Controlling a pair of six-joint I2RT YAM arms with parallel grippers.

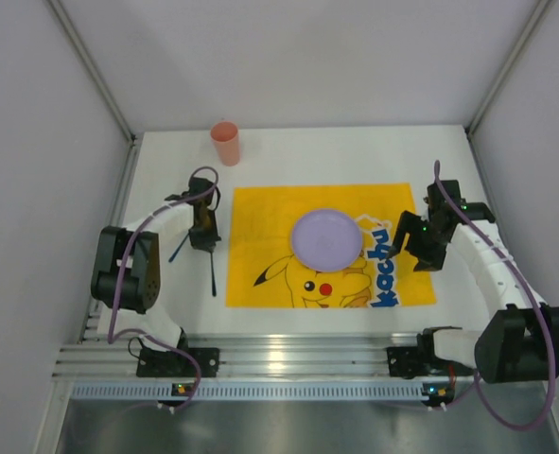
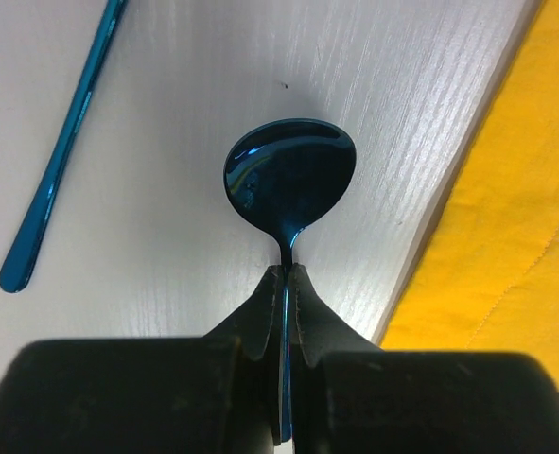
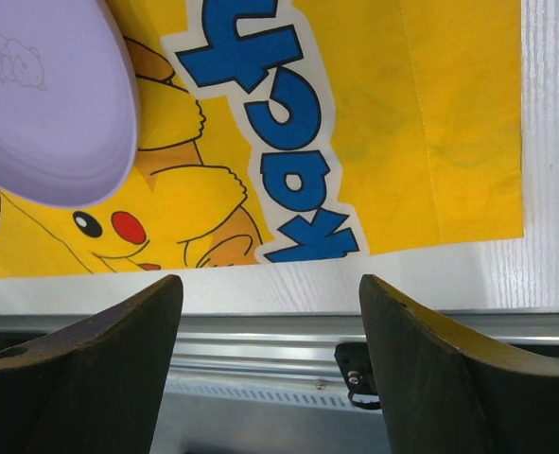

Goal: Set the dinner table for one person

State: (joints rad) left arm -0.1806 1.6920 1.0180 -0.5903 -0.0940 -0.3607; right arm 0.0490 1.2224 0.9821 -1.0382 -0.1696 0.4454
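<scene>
My left gripper (image 2: 289, 274) is shut on the thin handle of a shiny blue spoon (image 2: 290, 175), whose bowl points away from the fingers over the white dinner table (image 2: 165, 218). From above, the left gripper (image 1: 204, 236) stands just left of the yellow cloth (image 1: 260, 218), with the spoon's handle (image 1: 211, 274) trailing toward the near edge. A lilac plate (image 1: 326, 236) rests on the cloth's middle. My right gripper (image 1: 414, 257) hovers open over the cloth's right edge, its fingers (image 3: 118, 340) wide apart with nothing between them. The plate (image 3: 43, 104) shows at that view's upper left.
A second blue utensil (image 2: 61, 161) lies on the table left of the spoon, also seen from above (image 1: 178, 249). A pink cup (image 1: 225, 143) stands at the far left. A ribbed aluminium rail (image 1: 288, 359) runs along the near edge. White walls enclose the table.
</scene>
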